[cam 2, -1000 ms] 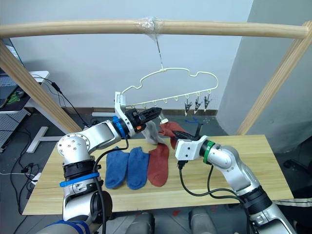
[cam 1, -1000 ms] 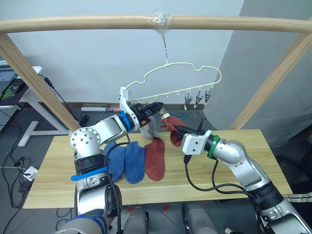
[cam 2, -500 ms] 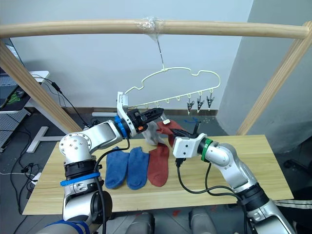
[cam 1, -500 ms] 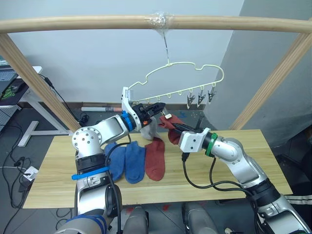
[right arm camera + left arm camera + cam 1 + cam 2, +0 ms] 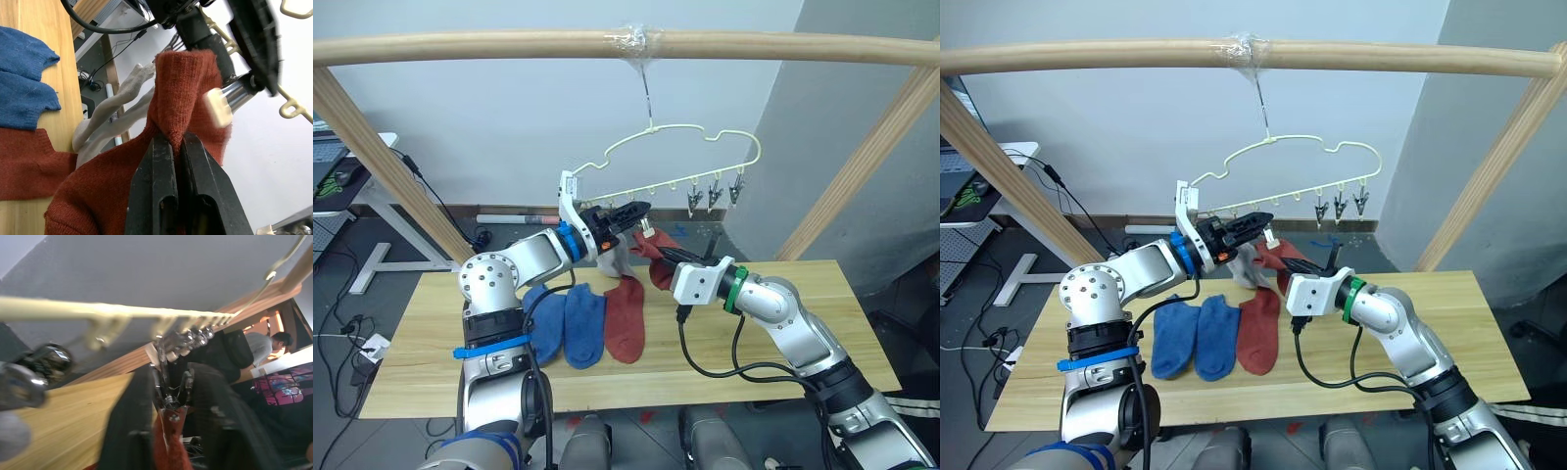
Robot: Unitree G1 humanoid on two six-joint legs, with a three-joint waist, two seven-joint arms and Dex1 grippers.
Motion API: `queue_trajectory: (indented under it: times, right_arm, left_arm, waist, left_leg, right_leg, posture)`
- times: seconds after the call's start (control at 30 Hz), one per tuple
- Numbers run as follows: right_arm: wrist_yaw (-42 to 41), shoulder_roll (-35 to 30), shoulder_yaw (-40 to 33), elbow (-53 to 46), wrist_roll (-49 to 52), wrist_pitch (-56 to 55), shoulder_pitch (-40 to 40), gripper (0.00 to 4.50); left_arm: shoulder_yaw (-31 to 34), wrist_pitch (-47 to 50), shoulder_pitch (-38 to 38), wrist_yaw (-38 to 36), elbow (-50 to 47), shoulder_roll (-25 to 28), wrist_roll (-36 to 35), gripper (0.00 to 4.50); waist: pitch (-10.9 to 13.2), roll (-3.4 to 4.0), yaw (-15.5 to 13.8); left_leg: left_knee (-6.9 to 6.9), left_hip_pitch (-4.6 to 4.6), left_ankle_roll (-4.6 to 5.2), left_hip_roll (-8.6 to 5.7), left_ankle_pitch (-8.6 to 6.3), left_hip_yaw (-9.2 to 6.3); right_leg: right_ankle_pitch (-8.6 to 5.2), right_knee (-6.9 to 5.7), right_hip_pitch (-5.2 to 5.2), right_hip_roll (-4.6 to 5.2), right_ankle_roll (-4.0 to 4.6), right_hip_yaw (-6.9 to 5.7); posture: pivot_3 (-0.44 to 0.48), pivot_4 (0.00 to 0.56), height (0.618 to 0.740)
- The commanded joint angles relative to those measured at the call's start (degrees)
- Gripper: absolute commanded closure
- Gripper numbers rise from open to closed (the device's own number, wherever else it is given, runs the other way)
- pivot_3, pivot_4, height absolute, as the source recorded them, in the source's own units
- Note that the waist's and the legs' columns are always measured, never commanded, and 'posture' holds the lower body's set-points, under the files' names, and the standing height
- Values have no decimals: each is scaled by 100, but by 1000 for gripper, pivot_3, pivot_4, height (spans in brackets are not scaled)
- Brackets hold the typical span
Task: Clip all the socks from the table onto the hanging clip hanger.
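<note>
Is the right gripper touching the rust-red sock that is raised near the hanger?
Touching. In the right wrist view, the right gripper has its two black fingers closed on a pinched fold of the rust-red sock.

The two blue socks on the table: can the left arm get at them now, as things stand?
Probably not right away. The blue socks lie uncovered, but the left gripper is raised beside the hanger, letting go of a clip at the red sock.

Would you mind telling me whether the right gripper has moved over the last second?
No: the right gripper has stayed practically still, judged against the table.
</note>
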State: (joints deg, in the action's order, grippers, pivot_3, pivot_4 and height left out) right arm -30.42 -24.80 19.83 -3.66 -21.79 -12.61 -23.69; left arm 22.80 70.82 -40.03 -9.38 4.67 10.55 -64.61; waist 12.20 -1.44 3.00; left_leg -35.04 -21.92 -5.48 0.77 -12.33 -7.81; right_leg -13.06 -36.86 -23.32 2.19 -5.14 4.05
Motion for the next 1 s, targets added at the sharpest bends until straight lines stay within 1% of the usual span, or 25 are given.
queue_trajectory:
  times: [0.03, 0.2, 0.23, 0.33, 0.4, 0.53, 0.6, 0.63, 0.7, 0.77, 0.87, 1.0]
  right_arm:
    - [12, 4, -33, -90, -3, -84, -100, 4500]
    - [31, 36, -37, -4, 23, -94, -124, 4500]
    - [35, 55, -43, 45, 49, -99, -141, 4500]
    - [45, 123, -80, 189, 145, -109, -194, 4500]
    - [17, 142, -96, 261, 233, -137, -199, 4500]
    - [-167, 371, -206, 902, 809, -193, -359, 4500]
    - [-169, 435, -222, 1325, 907, -335, -512, 4500]
    - [-167, 441, -216, 1489, 925, -421, -586, 4500]
    - [-171, 445, -210, 1690, 941, -561, -677, 4500]
    - [-175, 467, -235, 1785, 991, -634, -733, 4500]
    - [-222, 487, -257, 1898, 1077, -667, -804, 3691]
    - [-234, 402, -341, 1948, 1175, -704, -649, 2321]
  left_arm:
    - [-49, -13, 26, -99, -258, 93, -120, 1635]
    - [53, 168, 99, -51, -339, 271, -322, 137]
    - [123, 260, 134, -24, -372, 357, -425, 21]
    - [238, 521, 251, 41, -481, 634, -715, 21]
    - [280, 653, 344, 99, -602, 773, -956, 21]
    - [474, 1044, 506, 105, -807, 1479, -1665, 21]
    - [441, 1091, 660, 59, -819, 1711, -1831, 21]
    - [405, 1076, 752, 59, -860, 1784, -1854, 21]
    - [331, 1011, 862, 85, -911, 1885, -1927, 21]
    - [289, 915, 921, 164, -964, 1904, -2092, 21]
    - [138, 794, 1114, 20, -1353, 2014, -2038, 0]
    - [-16, 732, 1290, -241, -1553, 2270, -1995, 0]
  waist:
    - [0, 0, 2]
    - [0, 0, 6]
    - [0, 0, 9]
    - [0, 0, 31]
    - [0, 0, 25]
    - [3, -4, 25]
    - [3, -4, 13]
    - [3, -4, 9]
    - [3, -4, -14]
    - [3, -4, -63]
    - [3, -4, -117]
    - [3, -4, -136]
  left_leg:
    - [0, 0, 0, 0, 0, 0]
    - [0, 1, 0, 0, 0, 0]
    - [0, 0, 0, 0, 0, 0]
    - [3, 1, 0, 1, 0, 1]
    - [4, 1, 0, 1, 0, -1]
    - [4, 1, 1, 2, 0, -1]
    - [5, 2, 1, 2, 0, -3]
    - [5, 2, 1, 2, 0, -2]
    - [5, 2, 1, 1, 0, -1]
    - [6, 0, 1, 1, 0, -4]
    - [9, -3, 1, 1, 0, -5]
    - [12, -2, 0, 1, 0, -5]
  right_leg:
    - [0, 0, 0, 0, 0, 0]
    - [0, -1, 0, 0, 0, 0]
    - [0, -1, 0, 0, 0, 0]
    - [-1, -1, -3, 0, 1, 1]
    - [-1, -2, -4, 0, 2, 0]
    - [-1, -3, -4, 0, 2, 0]
    - [-2, -4, -5, 0, 3, 0]
    - [-2, -4, -4, 0, 4, 0]
    - [-4, -3, -4, 0, 7, 1]
    - [-4, -3, -5, 0, 8, -2]
    - [-4, -2, -8, 0, 9, -2]
    - [-6, -2, -8, 0, 12, -2]
  posture:
    - [5, 170, 740]
    - [4, 169, 740]
    - [4, 169, 740]
    - [4, 169, 740]
    - [24, 171, 740]
    - [53, 168, 740]
    - [53, 168, 740]
    - [67, 165, 740]
    - [67, 165, 740]
    - [83, 163, 740]
    - [83, 163, 740]
    - [92, 160, 740]
